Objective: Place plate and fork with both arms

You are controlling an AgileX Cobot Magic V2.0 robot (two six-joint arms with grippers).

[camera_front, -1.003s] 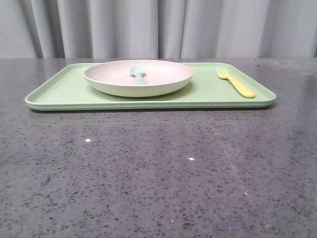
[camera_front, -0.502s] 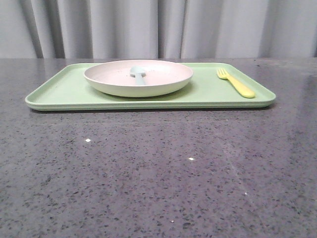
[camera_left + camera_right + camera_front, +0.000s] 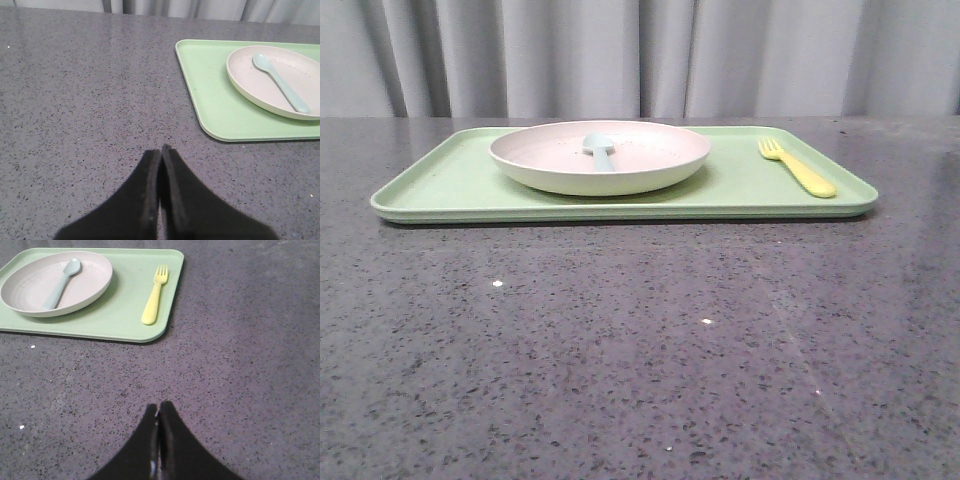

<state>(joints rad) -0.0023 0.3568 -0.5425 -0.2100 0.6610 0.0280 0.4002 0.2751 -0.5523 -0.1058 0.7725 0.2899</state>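
Neither end effector appeared in the front view. On the speckled grey desk [image 3: 640, 350] lay a light-green tray [image 3: 450, 185], well back toward the curtain [image 3: 640, 55]. The plate [image 3: 600, 160] sat on the tray, left of its middle, with a pale blue spoon [image 3: 600, 150] lying inside it. The fork [image 3: 798, 167] lay flat on the tray's right part, apart from the plate, its tines pointing away from the robot.

From the left wrist, the left end effector [image 3: 161, 150] was closed with its two black fingers pressed together, holding nothing, above bare desk [image 3: 90, 100]. The tray [image 3: 210, 100] lay well apart from it, bearing the plate [image 3: 260, 90] and the spoon [image 3: 280, 82]; the fork was out of this view.

From the right wrist, the right end effector [image 3: 158, 410] was likewise closed and empty over the desk [image 3: 240, 365]. The tray [image 3: 125, 315] lay well apart from it, with the fork [image 3: 154, 302] near its nearer corner and the plate [image 3: 30, 290] with the spoon [image 3: 62, 282] beyond.
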